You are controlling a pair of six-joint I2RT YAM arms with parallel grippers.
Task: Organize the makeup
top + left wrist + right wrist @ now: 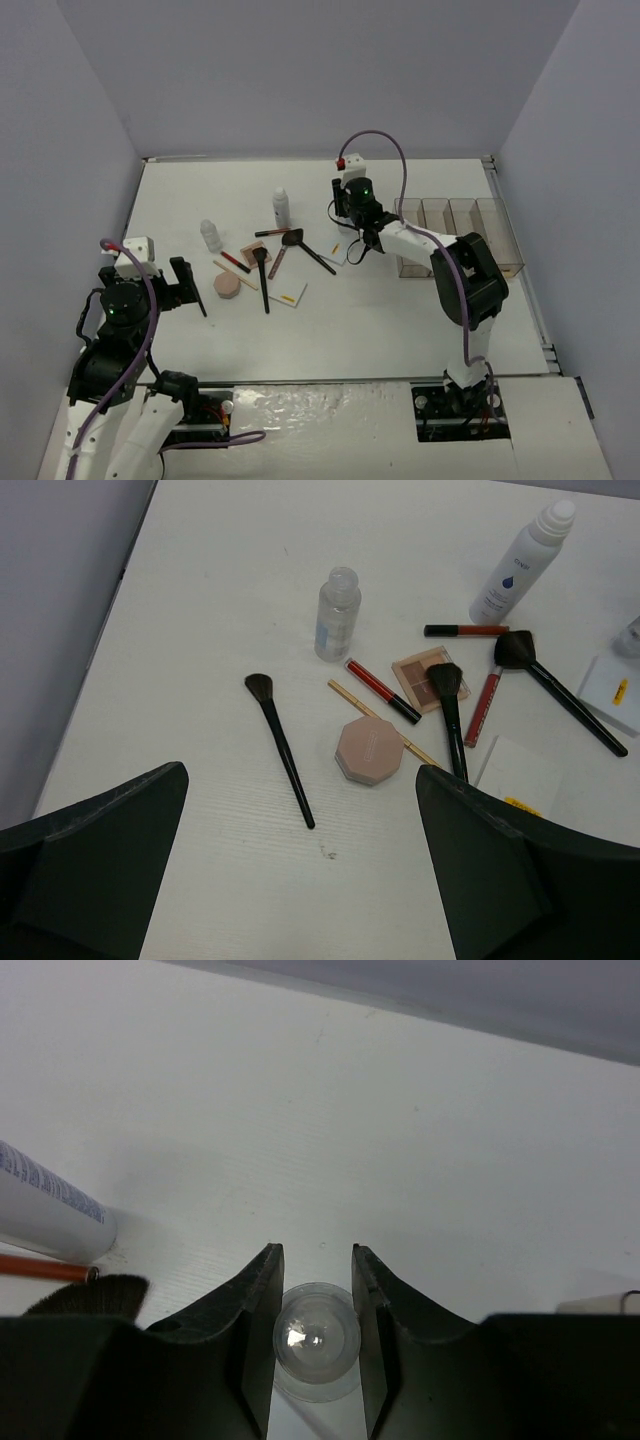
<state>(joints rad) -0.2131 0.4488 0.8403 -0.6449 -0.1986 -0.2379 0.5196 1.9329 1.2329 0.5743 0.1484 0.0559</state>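
Note:
The makeup lies in a loose cluster at the table's middle: a pink compact [369, 752], a black brush [280, 750], red [382, 690] and tan [385, 718] pencils, a clear bottle [337, 615], a white spray bottle [520, 565], more brushes [560, 690] and white cards [525, 780]. My left gripper [300, 880] is open and empty, near the cluster's left side [185, 285]. My right gripper [317, 1295] is shut on the cap of a small clear bottle [317, 1340] standing on the table right of the cluster [340, 215].
The clear four-compartment organizer [455, 235] stands at the right, beside my right arm. An eyeshadow palette [430, 678] and red lip tubes [465, 630] lie in the cluster. Grey walls close off the left, back and right edges.

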